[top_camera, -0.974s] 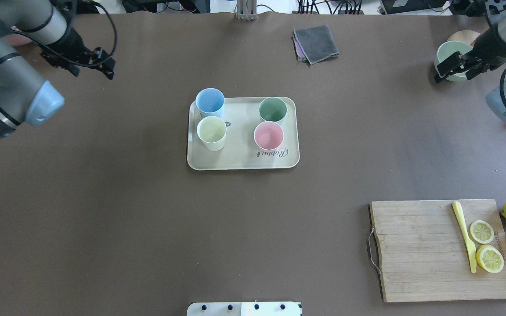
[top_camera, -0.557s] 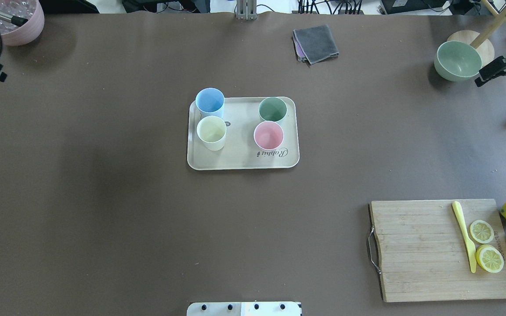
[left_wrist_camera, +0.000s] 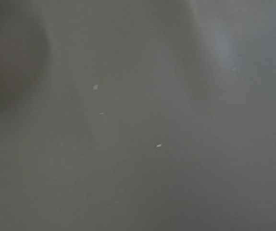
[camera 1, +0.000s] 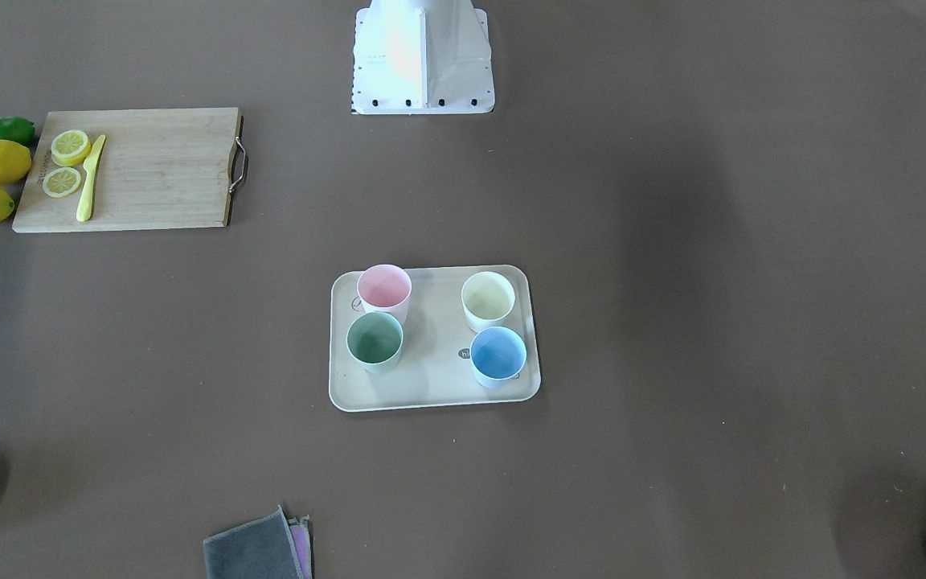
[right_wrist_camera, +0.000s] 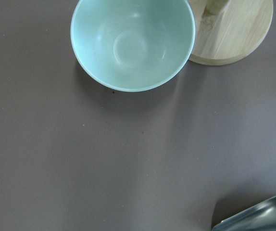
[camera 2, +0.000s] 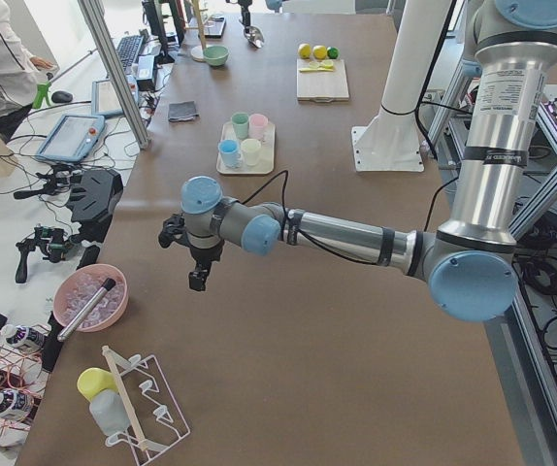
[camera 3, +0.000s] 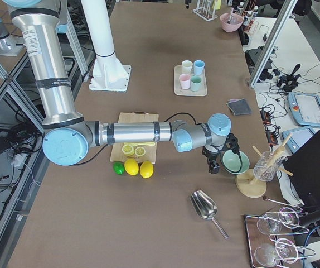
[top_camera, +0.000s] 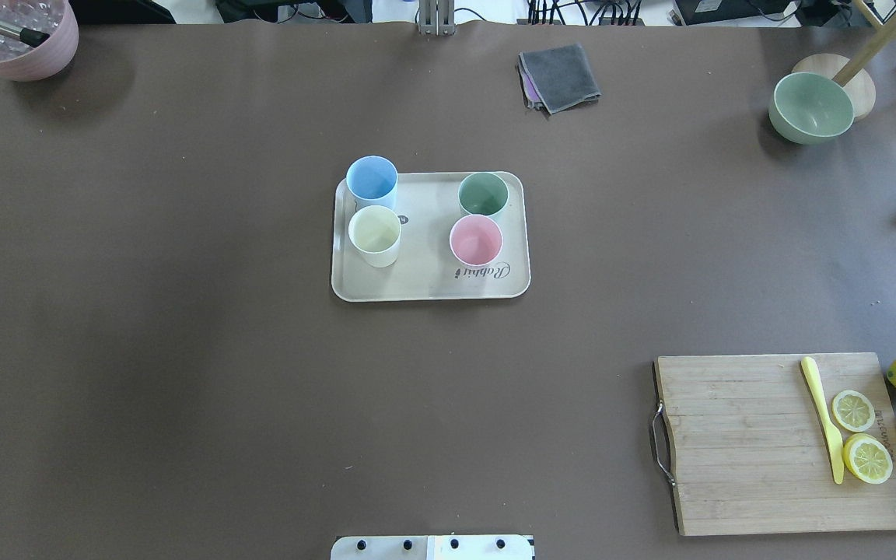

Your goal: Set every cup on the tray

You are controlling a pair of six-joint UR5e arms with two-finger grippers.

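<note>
The cream-beige tray (top_camera: 425, 281) lies mid-table and also shows in the front view (camera 1: 431, 388). All four cups stand upright on it: blue (top_camera: 372, 179), cream-white (top_camera: 375, 232), sage green (top_camera: 483, 194) and pink (top_camera: 476, 239). My left gripper (camera 2: 198, 267) hangs over bare table far to the tray's left, near the pink bowl; only a sliver of it shows in the front view. My right gripper (camera 3: 213, 162) hovers beside the green bowl, far right of the tray. Neither wrist view shows fingers, so I cannot tell whether either gripper is open or shut.
A wooden cutting board (top_camera: 743, 443) with lemon slices and a yellow knife sits front right, with lemons beside it. A green bowl (top_camera: 810, 107) and a wooden stand sit back right. A grey cloth (top_camera: 559, 76) lies at the back. A pink bowl (top_camera: 16, 35) sits back left.
Both arms have swung outward, away from the tray, and almost left the overhead view. The tray and the four cups have not moved.
</note>
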